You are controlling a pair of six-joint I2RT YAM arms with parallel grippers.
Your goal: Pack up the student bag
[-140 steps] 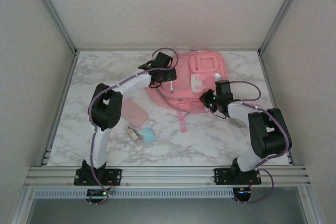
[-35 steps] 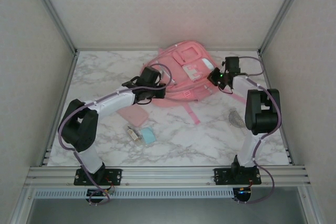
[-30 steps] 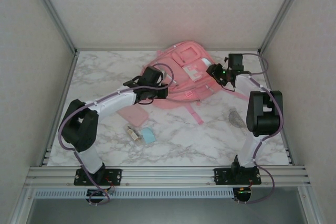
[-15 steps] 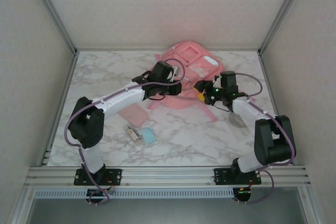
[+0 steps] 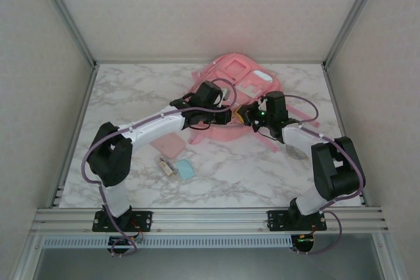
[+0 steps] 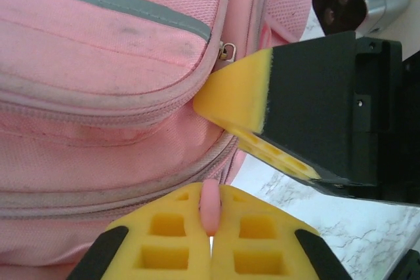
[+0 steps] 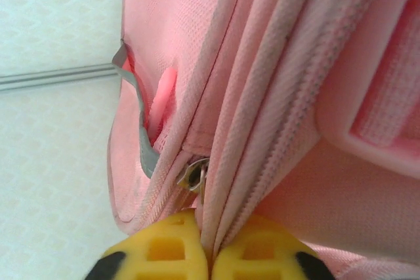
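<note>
The bag [image 5: 237, 86] lies bunched up at the far middle of the table [image 5: 131, 96], a little right of centre, with its straps trailing toward me. Both arms reach in and meet at its near edge, nose to nose.

The left tool [image 5: 229, 117] is fully closed. On its wrist camera the two yellow pads [image 6: 164, 240] press together on a small pink tab [image 6: 210, 202] that sticks out from the bag's lower zip line, so it has hold of that tab.

The right tool [image 5: 245, 113] is closed as well. On its own camera the pads [image 7: 167, 247] close on the fabric of a zip seam, just below a metal slider [image 7: 193, 176]. The seam runs down into the line where the pads meet, but I cannot tell whether the slider's pull is really pinched there too. From the left wrist camera, one yellow finger [image 6: 239, 93] of the right tool points at that same slider [image 6: 226, 50], its tip touching the bag beside the zip, just above my left pads.

Near the left arm, on the bare marble, sit a flat pink pouch [image 5: 167, 144], a blue item [image 5: 186, 170] and a small pale thing [image 5: 168, 167] beside it, all well apart from the bag. A clear item [image 5: 296, 151] lies by the right arm.
</note>
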